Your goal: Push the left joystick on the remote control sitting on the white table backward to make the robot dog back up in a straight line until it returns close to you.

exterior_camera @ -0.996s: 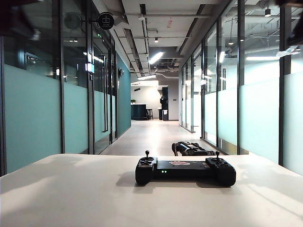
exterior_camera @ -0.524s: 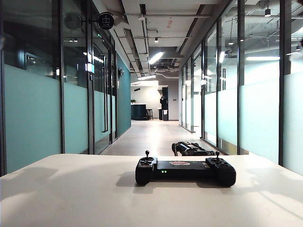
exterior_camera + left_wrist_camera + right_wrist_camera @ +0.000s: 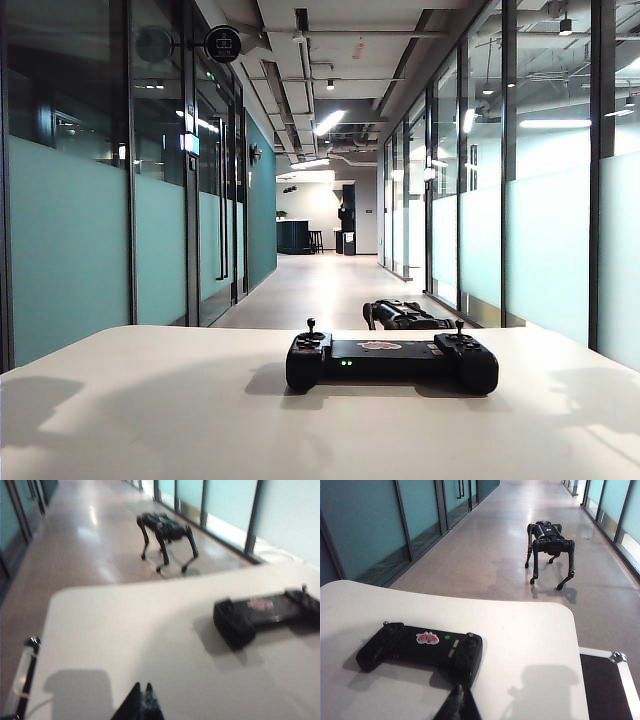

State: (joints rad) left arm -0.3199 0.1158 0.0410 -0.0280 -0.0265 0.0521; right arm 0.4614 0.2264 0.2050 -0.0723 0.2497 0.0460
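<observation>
The black remote control (image 3: 391, 362) lies flat on the white table (image 3: 150, 420), green lights facing me. Its left joystick (image 3: 311, 326) stands upright and untouched. The robot dog (image 3: 404, 316) stands on the corridor floor just beyond the table's far edge. No gripper shows in the exterior view. In the left wrist view my left gripper (image 3: 141, 687) is shut and empty, over bare table, well apart from the remote control (image 3: 265, 612). In the right wrist view my right gripper (image 3: 460, 689) is shut and empty, just short of the remote control's (image 3: 420, 650) nearer end. The robot dog (image 3: 549, 542) stands on all fours.
A long corridor with glass walls (image 3: 70, 240) runs away behind the table. A black case with metal edging (image 3: 607, 680) sits beside the table, and another metal-edged object (image 3: 22, 680) lies off the opposite side. Arm shadows fall on the tabletop.
The dark blurs of both arms at the upper corners of the exterior view are gone, and their shadows on the table have shifted. Remote control and robot dog have not moved.
</observation>
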